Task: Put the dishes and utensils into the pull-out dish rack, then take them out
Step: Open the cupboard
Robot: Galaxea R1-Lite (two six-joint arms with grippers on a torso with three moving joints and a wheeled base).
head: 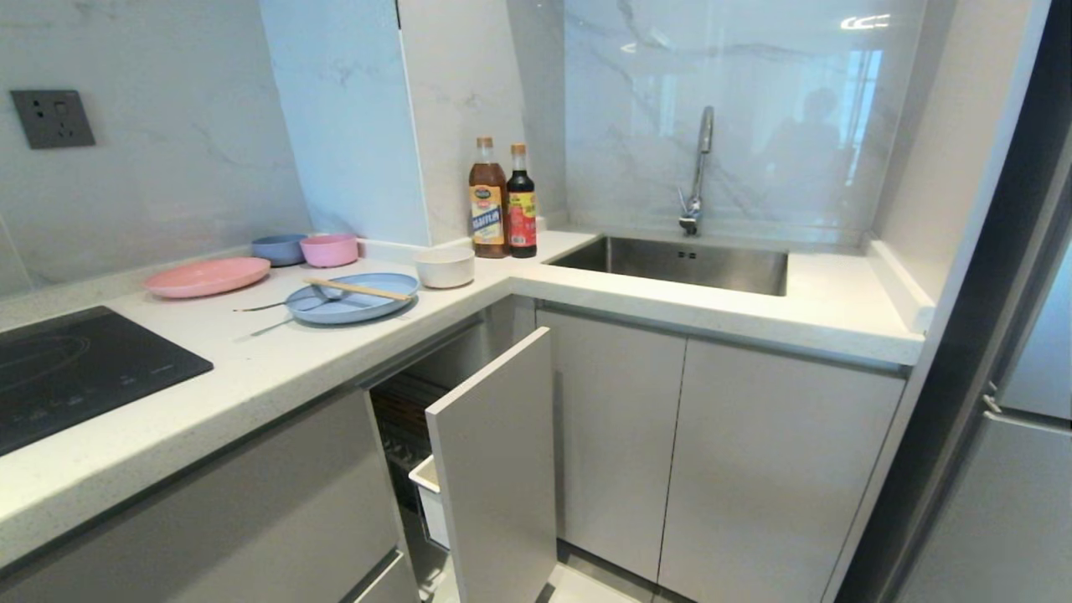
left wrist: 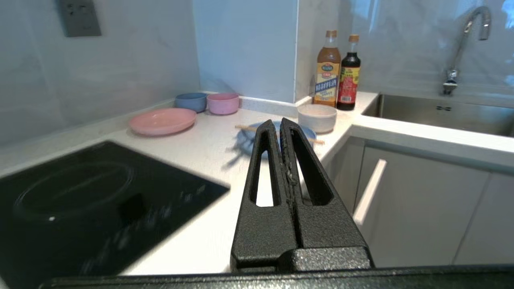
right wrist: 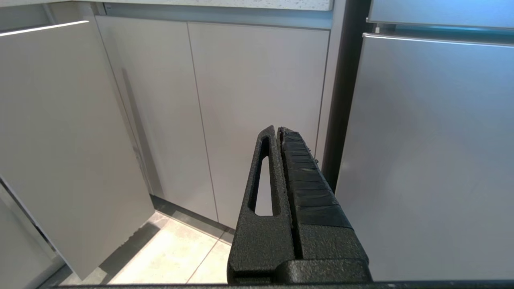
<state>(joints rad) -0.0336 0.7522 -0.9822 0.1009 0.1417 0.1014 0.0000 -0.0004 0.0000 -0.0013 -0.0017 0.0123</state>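
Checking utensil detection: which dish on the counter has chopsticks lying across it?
The pale blue plate, nearest the counter's inner corner edge; the chopsticks rest on it. The pink plate beside it carries nothing.

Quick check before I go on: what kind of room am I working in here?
A home-style kitchen, most likely. A stainless steel sink with a chrome tap is set into the white speckled countertop, a black glass induction hob sits at the left, and a pale blue round plate waits above the pull-out dish rack.
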